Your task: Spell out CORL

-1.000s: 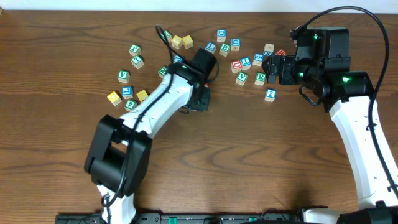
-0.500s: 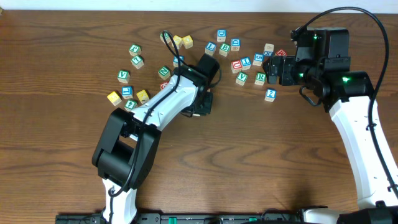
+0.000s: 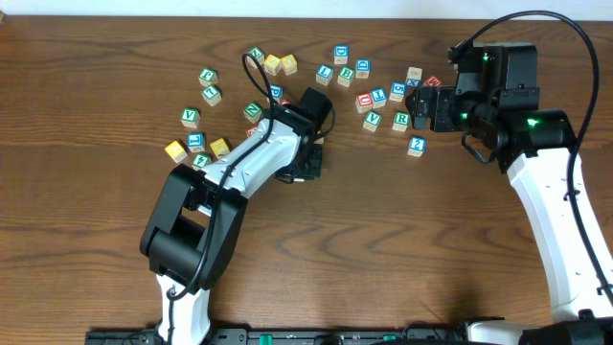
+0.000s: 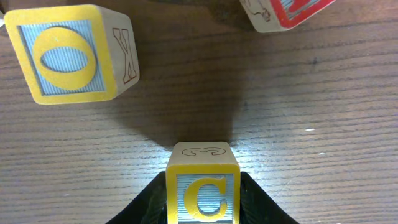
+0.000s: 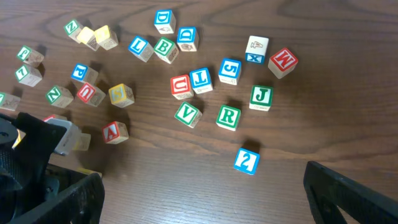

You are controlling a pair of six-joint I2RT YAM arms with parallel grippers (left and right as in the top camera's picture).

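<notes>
While the overhead view hides it under the left arm [image 3: 259,158], the left wrist view shows the left jaws squeezing the yellow C cube [image 4: 202,190], near the yellow O cube [image 4: 68,53]. The right jaws gape wide, holding nothing. The green R cube [image 5: 229,116] and blue L cube [image 5: 139,48] sit apart on the surface [image 5: 186,174] among other letter cubes [image 5: 261,98].

You've got a wooden table [image 5: 180,186] strewn with spare cubes. In the right wrist view, a red A cube [image 5: 115,132] sits left of a green V cube [image 5: 187,114], with a red U cube [image 5: 181,86] just beyond that. A green J cube [image 5: 262,97] lies near a blue 5 cube [image 5: 229,70]. A blue 2 cube [image 5: 246,160] sits apart, nearest the camera. Overhead, a second V cube [image 3: 191,118] lies far left.
</notes>
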